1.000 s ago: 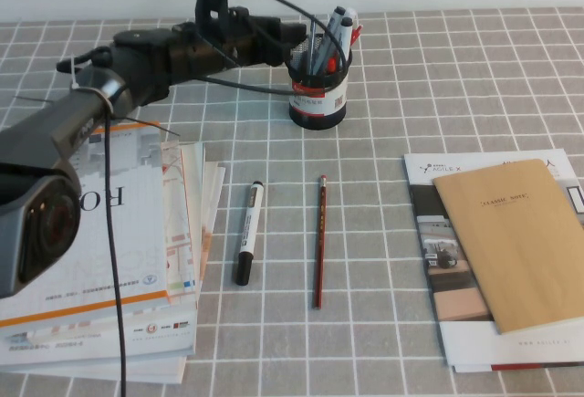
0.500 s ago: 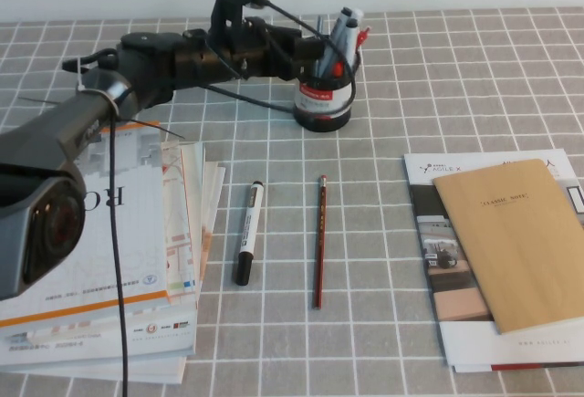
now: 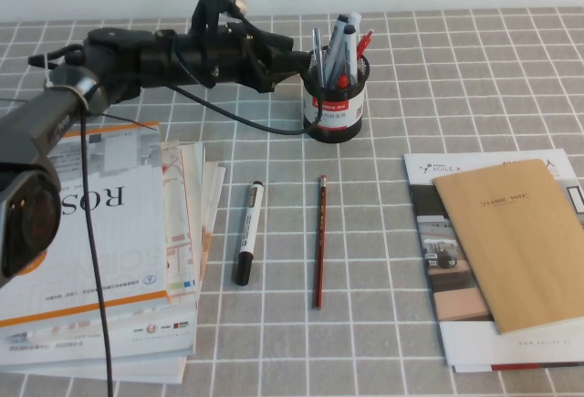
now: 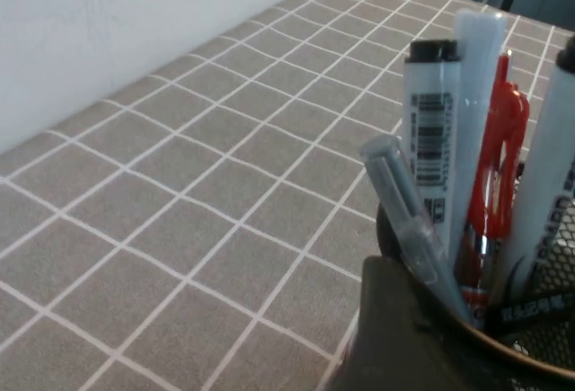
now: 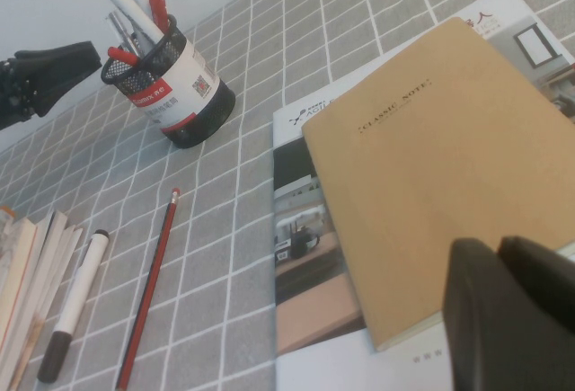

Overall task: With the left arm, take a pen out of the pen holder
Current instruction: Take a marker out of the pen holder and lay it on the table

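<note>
1. The left gripper (image 3: 303, 61) is at the back of the table (image 3: 438, 78), right beside the left rim of the pen holder (image 3: 337, 112). Its fingers are closed together and hold nothing. In the left wrist view they sit just outside the rim.
2. All the pens (image 3: 340, 36) stand in the holder, none lifted yet.
3. The holder looks light. A finger pressing on its wall could push it along the cloth or tip it over and spill the pens.
4. The pens are bunched and lean against each other. A grip here could catch two at once, or pinch a smooth barrel off-centre so that it slips free.
5. The right gripper (image 5: 503, 319) is off to the right of the brown notebook (image 5: 431, 166), well away from the holder. Its fingers are together and empty, so it poses little risk.
6. The holder is a black wire-mesh cylinder with a white and red label around it.
7. It holds a clear plastic pen (image 4: 406, 207), a white marker with a barcode (image 4: 431, 121) and a glossy red pen (image 4: 499, 153). All have round, slick barrels.
8. The table has a matt grey cover with a white grid.
9. A black-capped marker (image 3: 246, 233) and a thin red pencil (image 3: 320, 242) lie flat near the middle, beside a stack of books (image 3: 109, 260).
</note>
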{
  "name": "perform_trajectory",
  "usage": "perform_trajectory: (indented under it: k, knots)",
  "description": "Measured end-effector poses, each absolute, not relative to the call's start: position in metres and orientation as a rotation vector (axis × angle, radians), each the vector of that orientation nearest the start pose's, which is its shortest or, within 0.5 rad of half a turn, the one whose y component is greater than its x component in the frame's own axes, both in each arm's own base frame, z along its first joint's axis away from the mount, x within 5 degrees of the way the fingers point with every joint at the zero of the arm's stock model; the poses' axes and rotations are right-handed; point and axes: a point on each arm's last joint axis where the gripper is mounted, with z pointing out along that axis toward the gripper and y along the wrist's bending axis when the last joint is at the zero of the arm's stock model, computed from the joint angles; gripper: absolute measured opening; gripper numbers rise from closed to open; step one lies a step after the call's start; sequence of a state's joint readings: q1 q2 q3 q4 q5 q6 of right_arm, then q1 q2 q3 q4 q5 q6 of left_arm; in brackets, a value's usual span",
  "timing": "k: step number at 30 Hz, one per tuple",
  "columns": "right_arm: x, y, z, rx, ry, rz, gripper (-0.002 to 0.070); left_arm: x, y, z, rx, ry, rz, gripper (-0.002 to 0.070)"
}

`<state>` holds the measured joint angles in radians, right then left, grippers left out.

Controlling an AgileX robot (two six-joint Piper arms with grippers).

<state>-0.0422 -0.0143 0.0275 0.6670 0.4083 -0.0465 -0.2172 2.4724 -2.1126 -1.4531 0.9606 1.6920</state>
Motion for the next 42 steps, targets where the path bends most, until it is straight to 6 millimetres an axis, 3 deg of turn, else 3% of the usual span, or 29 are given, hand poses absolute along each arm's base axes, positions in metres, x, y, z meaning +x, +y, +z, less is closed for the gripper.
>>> perform_trajectory:
  k: [9, 21, 27, 42]
  knots:
    - [0.052, 0.020, 0.176, 0.396, 1.816, 0.602, -0.0013, 0.516, -0.189, 0.212, 0.985, 1.556, -0.846, 0.0360]
    - [0.052, 0.020, 0.176, 0.396, 1.816, 0.602, -0.0013, 0.515, -0.217, 0.214, 0.920, 1.548, -0.765, 0.0360]
    - [0.052, 0.020, 0.176, 0.396, 1.816, 0.602, -0.0013, 0.520, -0.219, 0.215, 0.826, 1.576, -0.728, 0.0360]
    - [0.052, 0.020, 0.176, 0.396, 1.816, 0.602, -0.0013, 0.522, -0.222, 0.197, 0.759, 1.628, -0.797, 0.0358]
